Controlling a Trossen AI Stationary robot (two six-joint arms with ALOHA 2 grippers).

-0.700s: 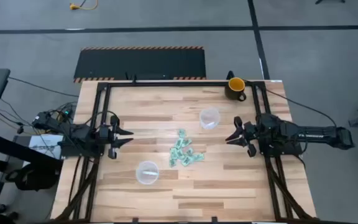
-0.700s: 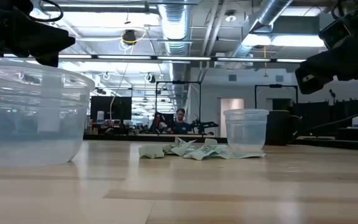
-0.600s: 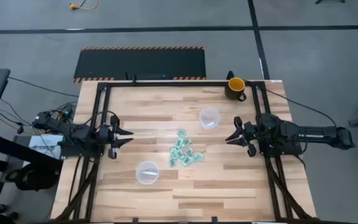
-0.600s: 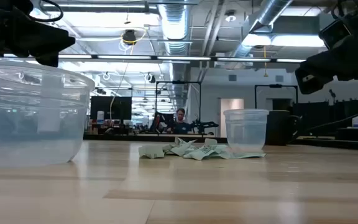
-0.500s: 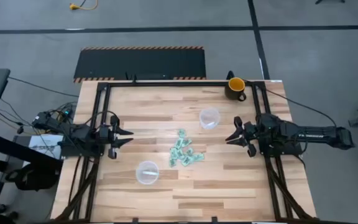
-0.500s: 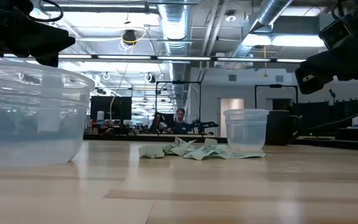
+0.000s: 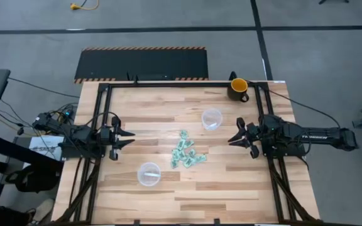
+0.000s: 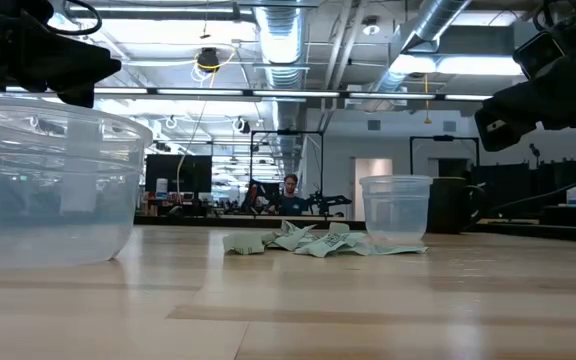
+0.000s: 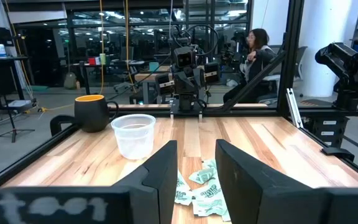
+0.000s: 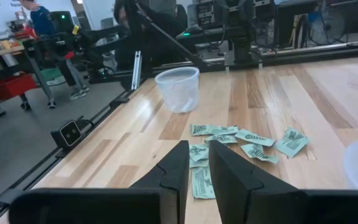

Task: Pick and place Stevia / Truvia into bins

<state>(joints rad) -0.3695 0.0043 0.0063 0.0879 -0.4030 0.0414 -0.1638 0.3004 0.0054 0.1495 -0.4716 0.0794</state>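
Observation:
Several light green and white sachets (image 7: 186,152) lie flat in a loose pile at the table's middle, also seen in the low view (image 8: 313,241) and both wrist views (image 9: 205,190) (image 10: 247,144). One clear cup (image 7: 212,119) stands on its base beyond the pile, toward the right. The other clear cup (image 7: 148,174) stands nearer, toward the left, and looms large in the low view (image 8: 48,185). My left gripper (image 7: 131,138) hovers open, left of the pile. My right gripper (image 7: 231,139) hovers open, right of it. Both point at the pile and touch nothing.
A dark mug with yellow inside (image 7: 237,88) stands at the table's far right corner. A black frame (image 7: 168,85) runs along the far and side edges. Bare wood lies between each gripper and the pile. A person (image 9: 258,46) sits in the room beyond the table.

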